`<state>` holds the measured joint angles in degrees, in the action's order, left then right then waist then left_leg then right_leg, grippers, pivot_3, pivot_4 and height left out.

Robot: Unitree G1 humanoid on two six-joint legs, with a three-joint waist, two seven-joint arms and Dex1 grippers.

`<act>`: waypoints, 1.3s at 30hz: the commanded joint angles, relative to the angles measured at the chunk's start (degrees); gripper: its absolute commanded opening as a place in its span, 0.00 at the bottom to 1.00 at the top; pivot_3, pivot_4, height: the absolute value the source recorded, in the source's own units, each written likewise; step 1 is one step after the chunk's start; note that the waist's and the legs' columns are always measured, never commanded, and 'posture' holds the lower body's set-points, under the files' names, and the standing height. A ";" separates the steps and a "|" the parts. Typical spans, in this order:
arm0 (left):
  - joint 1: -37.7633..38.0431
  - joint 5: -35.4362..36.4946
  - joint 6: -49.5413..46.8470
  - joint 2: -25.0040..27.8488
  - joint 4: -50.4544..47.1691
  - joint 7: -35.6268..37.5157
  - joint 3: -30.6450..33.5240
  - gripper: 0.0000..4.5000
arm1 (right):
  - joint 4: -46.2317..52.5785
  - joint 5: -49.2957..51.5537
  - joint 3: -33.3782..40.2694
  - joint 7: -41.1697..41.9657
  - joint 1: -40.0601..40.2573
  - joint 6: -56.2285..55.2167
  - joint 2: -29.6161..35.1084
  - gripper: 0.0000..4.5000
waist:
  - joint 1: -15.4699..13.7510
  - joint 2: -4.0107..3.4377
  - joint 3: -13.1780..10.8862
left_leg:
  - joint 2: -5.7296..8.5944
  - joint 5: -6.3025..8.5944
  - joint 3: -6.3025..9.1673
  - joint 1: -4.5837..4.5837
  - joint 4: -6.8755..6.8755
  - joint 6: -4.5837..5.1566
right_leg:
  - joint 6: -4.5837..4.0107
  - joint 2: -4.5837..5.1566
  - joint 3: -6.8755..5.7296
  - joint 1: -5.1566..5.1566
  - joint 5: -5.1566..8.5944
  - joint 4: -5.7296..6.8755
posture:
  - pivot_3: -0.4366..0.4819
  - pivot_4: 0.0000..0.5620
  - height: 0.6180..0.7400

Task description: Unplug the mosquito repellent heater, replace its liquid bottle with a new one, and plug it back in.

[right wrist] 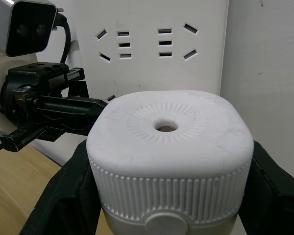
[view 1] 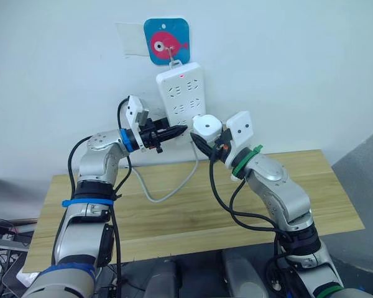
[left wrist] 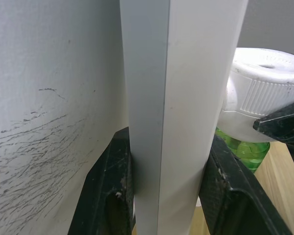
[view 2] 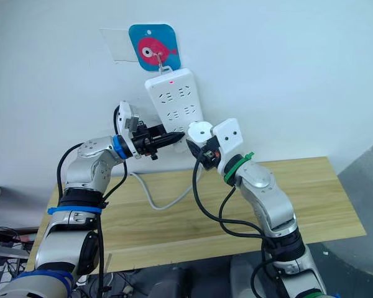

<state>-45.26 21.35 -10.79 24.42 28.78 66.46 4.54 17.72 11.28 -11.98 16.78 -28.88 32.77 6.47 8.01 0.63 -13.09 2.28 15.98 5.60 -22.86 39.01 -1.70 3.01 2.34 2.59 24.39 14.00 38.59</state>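
My left fingers [view 1: 174,131] pinch the lower edge of the wall-hung power strip [view 1: 181,93] above the worktop's [view 1: 323,186] far edge, while my right fingers [view 1: 202,144] clamp the mosquito repellent heater [view 1: 207,126] just beside it.

the power strip [view 1: 181,96] is hung on the far wall [view 1: 298,68], below a hook plate [view 1: 166,40] and above the table [view 1: 193,205]. its lower left edge is clasped by the left gripper [view 1: 179,130]. just right of that, at the strip's lower right, the mosquito repellent heater [view 1: 207,127] is held by the right gripper [view 1: 202,144]. a cable [view 1: 168,186] is draped from the strip onto the table.
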 commanded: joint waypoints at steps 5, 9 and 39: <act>-0.31 2.22 -0.77 -2.35 -5.39 0.78 -0.93 0.29 | -5.78 -4.98 -2.64 -2.86 -3.93 -3.12 -4.25 0.68 | 0.17 0.03 0.07 | 0.02 0.00 -0.04 0.08 0.00 0.00 | 0.00 0.00 0.09 0.02 0.00 0.12 | 0.32 0.31 1.00; 0.17 2.34 -1.35 -2.48 -6.51 0.58 -0.82 0.29 | -7.81 -7.04 -2.58 -3.76 -4.96 -4.45 -5.09 0.68 | 0.15 0.07 0.11 | 0.02 0.00 -0.02 0.15 0.02 0.01 | 0.00 -0.01 0.11 0.02 0.00 0.28 | 0.33 0.31 1.00; 0.27 -0.38 0.80 -2.29 -4.28 0.41 -0.45 0.29 | 0.10 -4.23 -0.16 0.92 -0.72 -1.93 -1.61 0.99 | -0.13 0.17 0.27 | 0.05 -0.11 0.10 -0.03 -0.06 -0.20 | -0.01 0.04 -0.05 0.07 0.02 0.01 | 0.31 0.33 1.00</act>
<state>-43.85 20.56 -10.94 22.36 26.35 65.25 5.56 14.12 5.89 -13.04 17.22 -29.86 30.74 4.59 7.88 0.80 -12.83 2.33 15.87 5.71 -22.89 38.95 -1.90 3.00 2.38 2.53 24.45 14.01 38.60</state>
